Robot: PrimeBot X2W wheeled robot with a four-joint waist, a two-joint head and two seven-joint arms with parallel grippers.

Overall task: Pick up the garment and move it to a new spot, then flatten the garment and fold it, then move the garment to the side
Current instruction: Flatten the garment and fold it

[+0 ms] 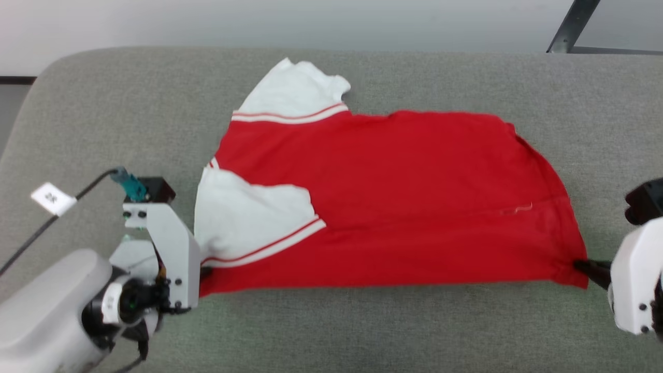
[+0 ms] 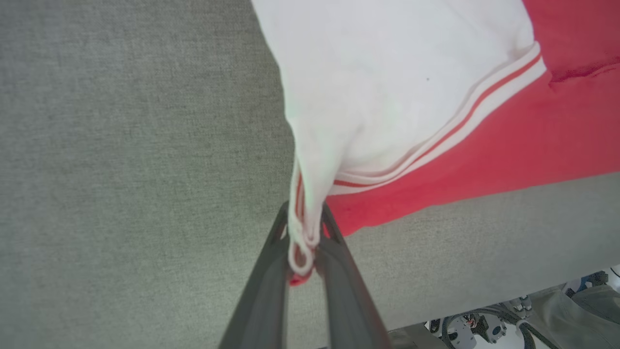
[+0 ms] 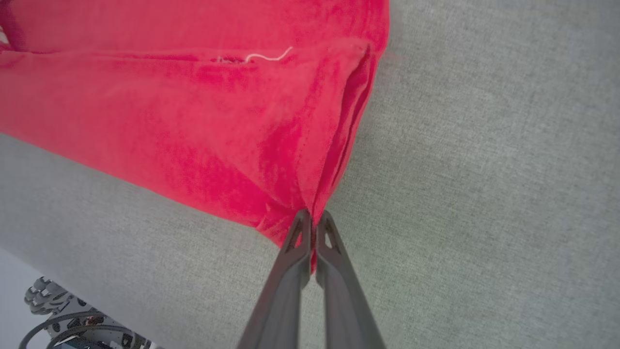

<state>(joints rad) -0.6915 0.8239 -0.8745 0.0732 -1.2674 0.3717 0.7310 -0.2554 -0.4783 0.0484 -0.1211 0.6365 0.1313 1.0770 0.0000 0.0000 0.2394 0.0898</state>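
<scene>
The garment (image 1: 393, 197), a red jersey with white sleeves and striped trim, lies spread across the grey cushioned surface (image 1: 362, 331), plain side up; no number shows. One white sleeve (image 1: 292, 96) points to the far side, the other (image 1: 248, 217) is folded over the red body. My left gripper (image 2: 302, 228) is shut on the near left corner, pinching bunched white and red cloth (image 2: 387, 87). My right gripper (image 3: 312, 228) is shut on the near right hem corner of the red cloth (image 3: 193, 126). In the head view the left gripper (image 1: 203, 273) and right gripper (image 1: 584, 267) sit at those two corners.
The grey surface's near edge runs just below the garment; beyond it, cables and robot base parts (image 2: 489, 325) show. A dark metal strut (image 1: 570, 26) stands at the far right. A tagged cable (image 1: 52, 199) runs along my left arm.
</scene>
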